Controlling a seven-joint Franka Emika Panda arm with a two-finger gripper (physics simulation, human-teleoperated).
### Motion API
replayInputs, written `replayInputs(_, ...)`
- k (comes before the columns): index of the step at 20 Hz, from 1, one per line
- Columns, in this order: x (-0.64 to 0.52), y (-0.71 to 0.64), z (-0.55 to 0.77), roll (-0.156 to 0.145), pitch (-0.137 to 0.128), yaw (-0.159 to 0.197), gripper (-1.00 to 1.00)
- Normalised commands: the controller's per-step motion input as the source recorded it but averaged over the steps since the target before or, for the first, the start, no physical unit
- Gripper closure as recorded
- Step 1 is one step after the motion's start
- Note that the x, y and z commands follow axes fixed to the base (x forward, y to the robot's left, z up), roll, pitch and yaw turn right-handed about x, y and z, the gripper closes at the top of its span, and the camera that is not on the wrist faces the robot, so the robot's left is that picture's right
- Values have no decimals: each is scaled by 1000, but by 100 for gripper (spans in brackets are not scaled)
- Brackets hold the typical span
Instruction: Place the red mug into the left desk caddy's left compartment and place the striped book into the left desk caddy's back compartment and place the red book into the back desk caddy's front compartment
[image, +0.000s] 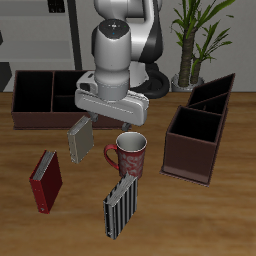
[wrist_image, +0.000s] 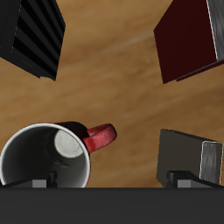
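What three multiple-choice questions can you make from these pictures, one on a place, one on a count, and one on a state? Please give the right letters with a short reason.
1. Where does the red mug stand?
A. Inside a caddy
B. On the table, just behind the striped book
C. On top of the red book

2. How many books are on the table?
A. One
B. Two
C. Three

3. What is the state of the mug?
A. Upright, not held
B. Lying on its side
C. Lifted by the gripper

Answers:
1. B: the exterior view shows it on the bare wood, farther back than the striped book.
2. C: striped, red and grey book all appear in the exterior view.
3. A: the wrist view looks straight down into its open rim, and the gripper hangs above it.
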Motion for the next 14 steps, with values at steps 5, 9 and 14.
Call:
replayInputs(5,-35,-6,-346,4,30,-37,-100)
replayInputs(9,12,111,-325,18,40,-34,-100)
replayInputs(14,52,126,-290,36,51,-34,-100)
